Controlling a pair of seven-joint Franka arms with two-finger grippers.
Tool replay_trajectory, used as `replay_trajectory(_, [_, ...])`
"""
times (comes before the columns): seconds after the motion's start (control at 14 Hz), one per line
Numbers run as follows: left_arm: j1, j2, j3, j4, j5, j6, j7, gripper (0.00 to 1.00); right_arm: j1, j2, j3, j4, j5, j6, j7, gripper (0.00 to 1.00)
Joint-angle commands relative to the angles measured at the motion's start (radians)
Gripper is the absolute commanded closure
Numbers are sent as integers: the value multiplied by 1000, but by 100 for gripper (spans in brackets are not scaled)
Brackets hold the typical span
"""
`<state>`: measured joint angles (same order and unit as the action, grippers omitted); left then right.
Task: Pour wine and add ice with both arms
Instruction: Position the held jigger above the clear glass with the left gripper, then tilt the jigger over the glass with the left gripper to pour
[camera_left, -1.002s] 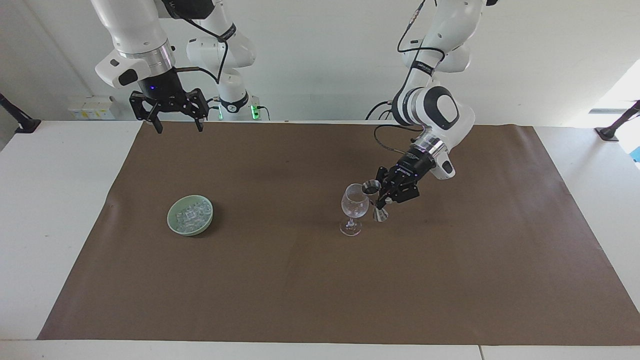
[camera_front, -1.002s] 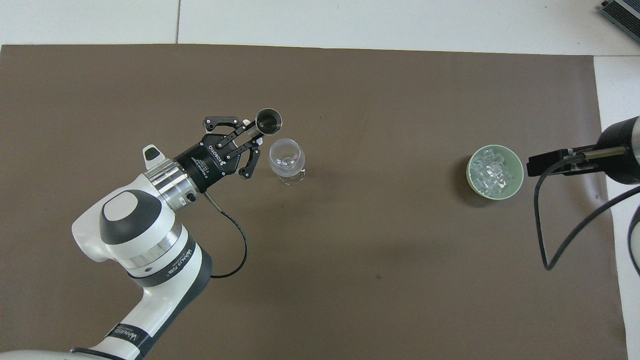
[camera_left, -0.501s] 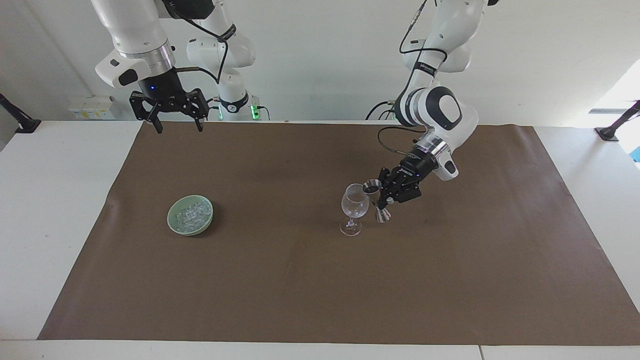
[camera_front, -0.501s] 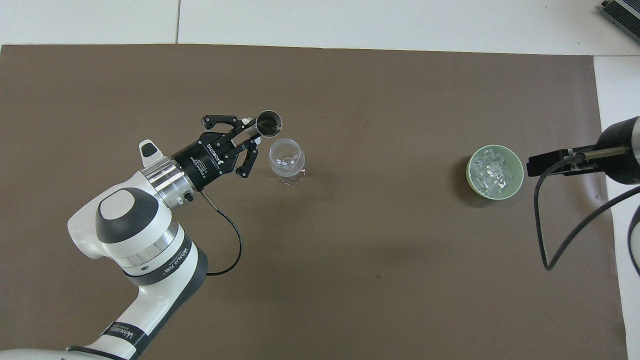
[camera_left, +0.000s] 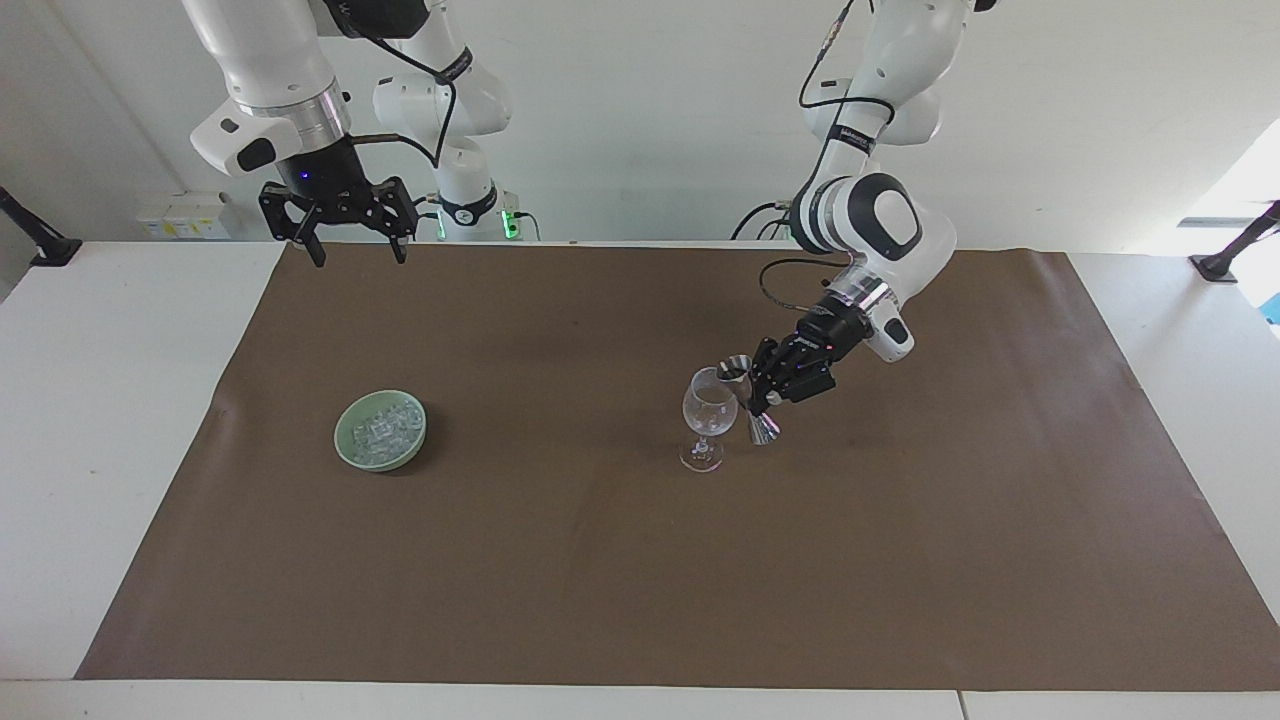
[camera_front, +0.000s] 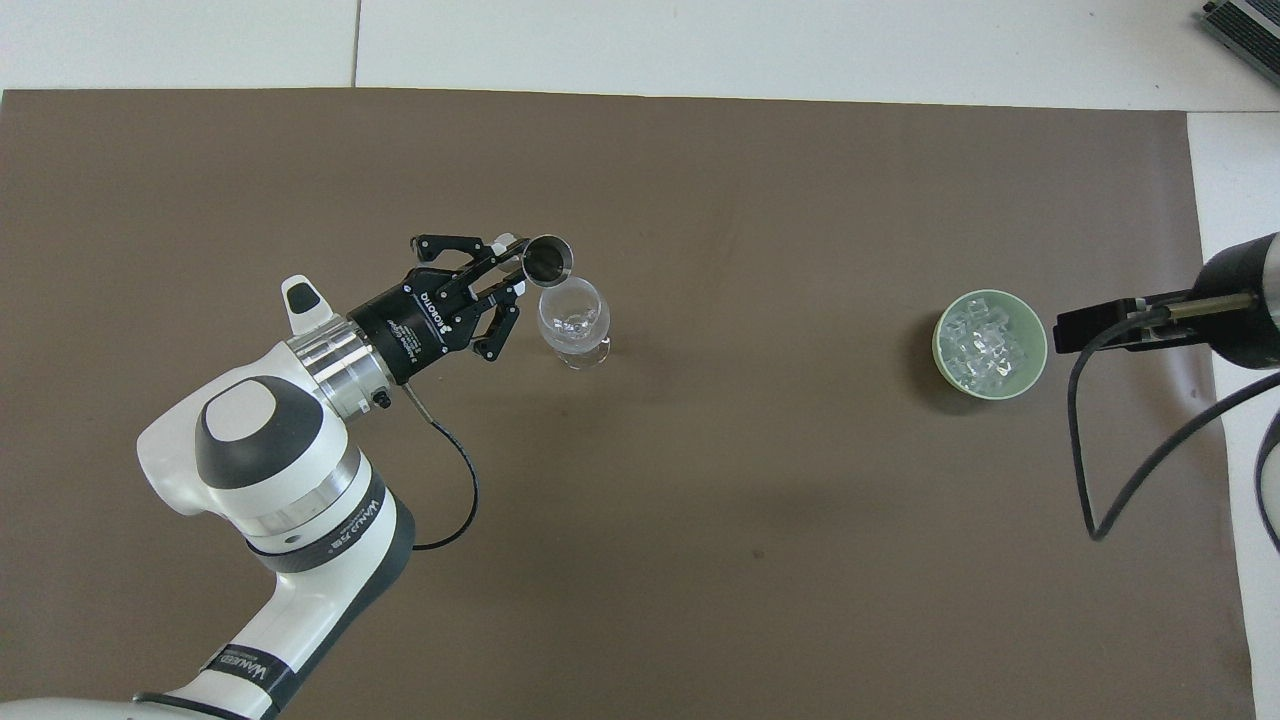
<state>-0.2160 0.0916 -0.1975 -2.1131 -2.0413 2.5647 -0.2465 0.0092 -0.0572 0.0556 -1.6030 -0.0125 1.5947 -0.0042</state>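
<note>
Overhead view: the left gripper (camera_front: 510, 272) carries white lettering on its black body, reading ROBOTIQ. A band low on the left arm (camera_front: 265, 470) bears more white writing, too slanted to read surely.

Left gripper is clenched on the waist of a steel double-cone jigger (camera_front: 547, 259). The jigger is tilted, its open mouth leaning toward the wine glass (camera_front: 574, 320) and overlapping the glass's rim in this view. Facing view confirms: left gripper (camera_left: 762, 392) grips the jigger (camera_left: 752, 398) at mid-height, upper cup against the rim of the glass (camera_left: 708, 410), lower cone off the mat.

The glass stands upright on the brown mat (camera_left: 600, 560), toward the left arm's end of the table. Its bowl looks clear; contents cannot be told.

Ice (camera_front: 985, 342) lies heaped in a pale green bowl (camera_front: 940, 352), toward the right arm's end, well apart from the glass. In the facing view the ice (camera_left: 382, 430) fills the bowl (camera_left: 352, 452) to near the rim.

Right gripper (camera_left: 352, 250) hangs released, fingers spread, high above the mat beside the ice bowl, holding nothing; right arm (camera_left: 270, 75) waits.
</note>
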Motion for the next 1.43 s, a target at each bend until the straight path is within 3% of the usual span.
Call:
replay_trajectory(0.0, [-2, -6, 4, -8, 12, -17, 36, 100, -9, -12, 3, -6, 23, -13, -23, 0])
replay_trajectory(1.36, [-13, 4, 4, 1, 141, 0, 309, 100, -9, -12, 3, -6, 23, -13, -23, 0])
